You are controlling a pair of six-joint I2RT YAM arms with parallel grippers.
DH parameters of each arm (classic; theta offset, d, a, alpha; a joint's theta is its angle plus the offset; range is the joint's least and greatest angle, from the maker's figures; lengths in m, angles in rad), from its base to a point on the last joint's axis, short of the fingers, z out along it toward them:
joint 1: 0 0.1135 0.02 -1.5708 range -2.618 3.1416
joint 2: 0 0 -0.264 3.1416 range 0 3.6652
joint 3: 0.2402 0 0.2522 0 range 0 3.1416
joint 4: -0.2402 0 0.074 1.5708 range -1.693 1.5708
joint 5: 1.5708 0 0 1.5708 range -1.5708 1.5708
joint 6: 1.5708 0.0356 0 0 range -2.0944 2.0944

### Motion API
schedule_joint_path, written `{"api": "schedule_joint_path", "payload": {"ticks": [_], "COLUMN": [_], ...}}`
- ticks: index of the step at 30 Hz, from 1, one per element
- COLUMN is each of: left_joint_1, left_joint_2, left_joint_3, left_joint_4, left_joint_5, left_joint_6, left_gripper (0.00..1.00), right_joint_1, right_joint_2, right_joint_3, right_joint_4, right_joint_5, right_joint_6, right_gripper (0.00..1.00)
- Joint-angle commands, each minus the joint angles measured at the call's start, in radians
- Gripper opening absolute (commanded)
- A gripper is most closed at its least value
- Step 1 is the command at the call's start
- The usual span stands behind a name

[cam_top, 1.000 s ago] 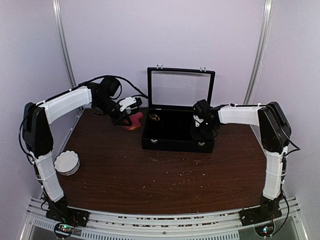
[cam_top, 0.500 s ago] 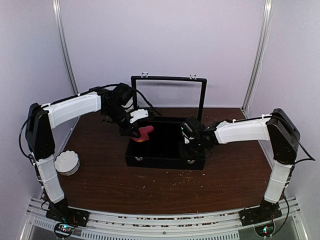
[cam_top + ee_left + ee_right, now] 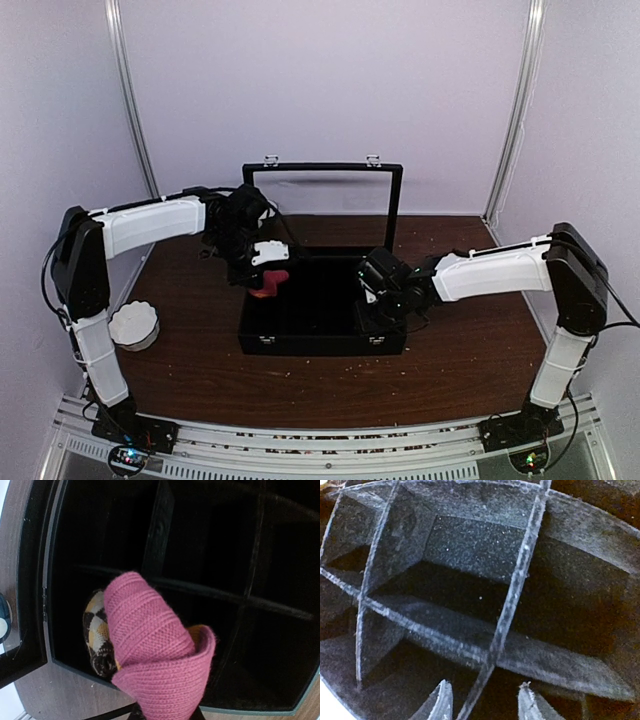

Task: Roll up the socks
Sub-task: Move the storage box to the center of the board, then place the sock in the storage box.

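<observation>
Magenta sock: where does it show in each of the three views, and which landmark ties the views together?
Top external: the magenta sock is left of centre, at the left rear corner of the black box.
Left wrist: the sock fills the lower middle, in front of the box's compartments.
Right wrist: not in it.
Shared landmark: the black box, whose dividers show in both wrist views.

A dark wooden tabletop (image 3: 470,370) carries a black compartmented box (image 3: 320,342) at its middle, lid raised. A white bowl (image 3: 134,325) sits at the left edge. Pale crumbs (image 3: 350,372) dot the near part.
</observation>
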Motion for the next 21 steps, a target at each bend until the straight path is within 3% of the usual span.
{"api": "schedule_joint_path", "payload": {"ticks": [1, 12, 21], "left_joint_1": [-0.021, -0.152, -0.182], "left_joint_2": [-0.014, 0.068, 0.093], "left_joint_3": [-0.022, -0.072, -0.073], "left_joint_4": [0.005, 0.064, 0.027], "left_joint_5": [-0.094, -0.407, -0.470], "left_joint_6": [0.063, 0.158, 0.167], "left_gripper": [0.00, 0.00, 0.00], "right_joint_1": [0.019, 0.019, 0.010], "right_joint_2": [-0.055, -0.176, -0.308], "right_joint_3": [0.016, -0.009, -0.133], "right_joint_4": [-0.075, 0.071, 0.230], "right_joint_5": [0.008, -0.012, -0.012], "right_joint_6": [-0.014, 0.023, 0.064], "right_gripper": [0.52, 0.56, 0.57]}}
